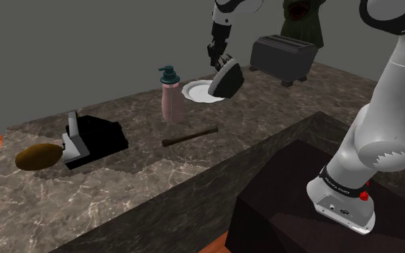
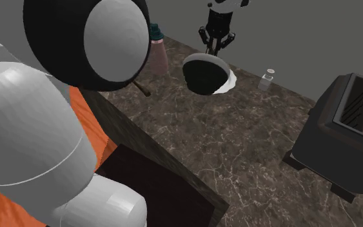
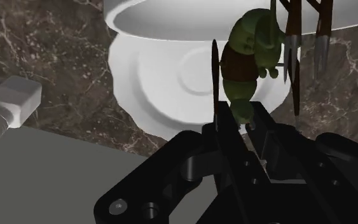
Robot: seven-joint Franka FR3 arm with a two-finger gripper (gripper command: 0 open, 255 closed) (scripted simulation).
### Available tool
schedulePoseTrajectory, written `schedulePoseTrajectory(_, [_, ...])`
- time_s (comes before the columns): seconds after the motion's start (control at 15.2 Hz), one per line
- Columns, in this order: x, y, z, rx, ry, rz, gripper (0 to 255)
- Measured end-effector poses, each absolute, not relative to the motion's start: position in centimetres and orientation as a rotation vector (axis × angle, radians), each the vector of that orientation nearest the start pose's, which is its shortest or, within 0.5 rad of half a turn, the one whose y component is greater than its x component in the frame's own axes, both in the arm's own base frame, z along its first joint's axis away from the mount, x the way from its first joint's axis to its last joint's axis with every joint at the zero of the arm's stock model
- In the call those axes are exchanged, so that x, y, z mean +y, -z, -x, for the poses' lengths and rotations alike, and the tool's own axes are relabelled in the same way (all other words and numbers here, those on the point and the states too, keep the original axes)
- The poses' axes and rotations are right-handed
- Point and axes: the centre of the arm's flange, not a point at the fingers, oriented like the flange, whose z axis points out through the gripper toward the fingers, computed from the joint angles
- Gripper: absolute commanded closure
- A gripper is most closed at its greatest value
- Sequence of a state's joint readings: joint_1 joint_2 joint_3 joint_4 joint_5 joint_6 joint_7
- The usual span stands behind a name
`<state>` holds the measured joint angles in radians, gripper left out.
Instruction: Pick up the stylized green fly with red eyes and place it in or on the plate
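1. We've got the gripper (image 3: 241, 122) clamped on the green fly (image 3: 250, 54), its tail end pinched between the two black fingers.
2. The fly hangs just past the fingertips, over the white plate (image 3: 165, 89); whether it touches the plate, we cannot tell.
3. A small shaker (image 3: 9, 102) sits on the surface (image 3: 56, 38) beside the plate, apart from the gripper.
4. A pink soap bottle (image 1: 170, 97) stands near the plate, and a toaster (image 1: 283, 56) sits beyond the gripper.

The white arm (image 1: 380, 115) stretches toward 11 o'clock in the shoulder view; its black gripper (image 1: 222, 62) points down, pinching a green fly (image 3: 254, 41).
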<state>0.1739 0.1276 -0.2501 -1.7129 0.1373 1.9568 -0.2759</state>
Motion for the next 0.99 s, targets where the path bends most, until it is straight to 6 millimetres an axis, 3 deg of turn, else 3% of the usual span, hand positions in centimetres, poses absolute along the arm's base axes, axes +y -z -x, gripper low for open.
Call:
schedulePoseTrajectory(0.2, [-2.7, -52.0, -65.0, -0.244, 0.208, 3.049, 255])
schedulePoseTrajectory(0.33, [-2.6, -51.4, -65.9, -0.245, 0.208, 3.048, 255])
schedulePoseTrajectory(0.99, [-2.5, -46.2, -66.2, -0.245, 0.206, 3.048, 255])
